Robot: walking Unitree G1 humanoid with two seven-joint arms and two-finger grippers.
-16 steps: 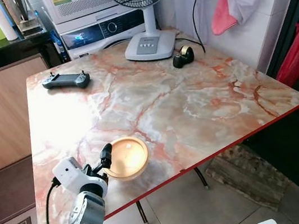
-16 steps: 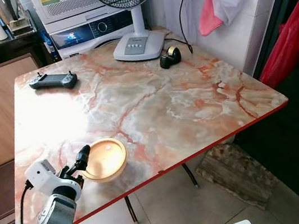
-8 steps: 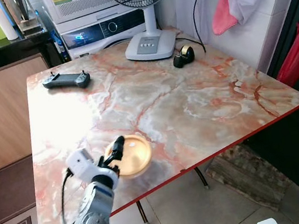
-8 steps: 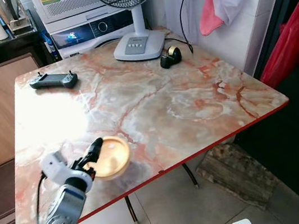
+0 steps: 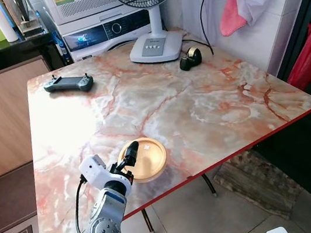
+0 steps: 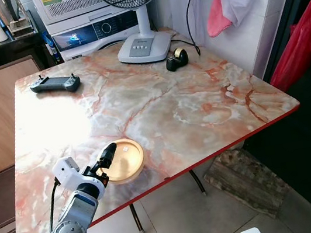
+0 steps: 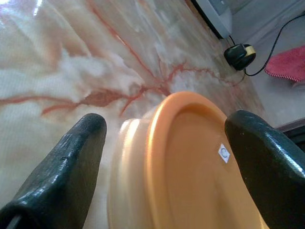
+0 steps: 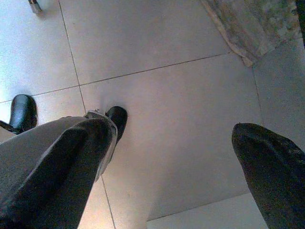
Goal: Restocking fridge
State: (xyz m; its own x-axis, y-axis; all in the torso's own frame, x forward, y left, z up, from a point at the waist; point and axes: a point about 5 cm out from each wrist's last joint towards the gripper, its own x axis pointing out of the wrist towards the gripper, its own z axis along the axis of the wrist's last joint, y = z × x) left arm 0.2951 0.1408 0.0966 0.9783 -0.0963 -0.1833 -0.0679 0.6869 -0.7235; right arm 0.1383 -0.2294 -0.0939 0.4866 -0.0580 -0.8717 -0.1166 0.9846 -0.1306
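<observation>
near the table's point(image 5: 213, 107) front edge: orange container point(image 5: 148, 158), lid up, flat | left gripper point(image 7: 167, 157) open; fingers point(image 7: 76, 157) straddle its rim, contact uncertain | judged light, rigid, smooth plastic; grip across the side wall | round; no long axis; axis vertical | right gripper point(image 8: 167, 157) open over floor

No label readable — all too small.

Marble-look table point(image 5: 201, 103) with red edge is sitting under my gripper point(image 5: 130, 153). Beyond it a fan base point(image 5: 156, 46) and tape dispenser point(image 5: 190, 58) are standing at the far edge, a controller point(image 5: 68, 83) far-left. Washer point(image 5: 107, 30) is glowing behind. Grey tile floor point(image 5: 189, 217) is showing below; glare is washing the tabletop.
</observation>
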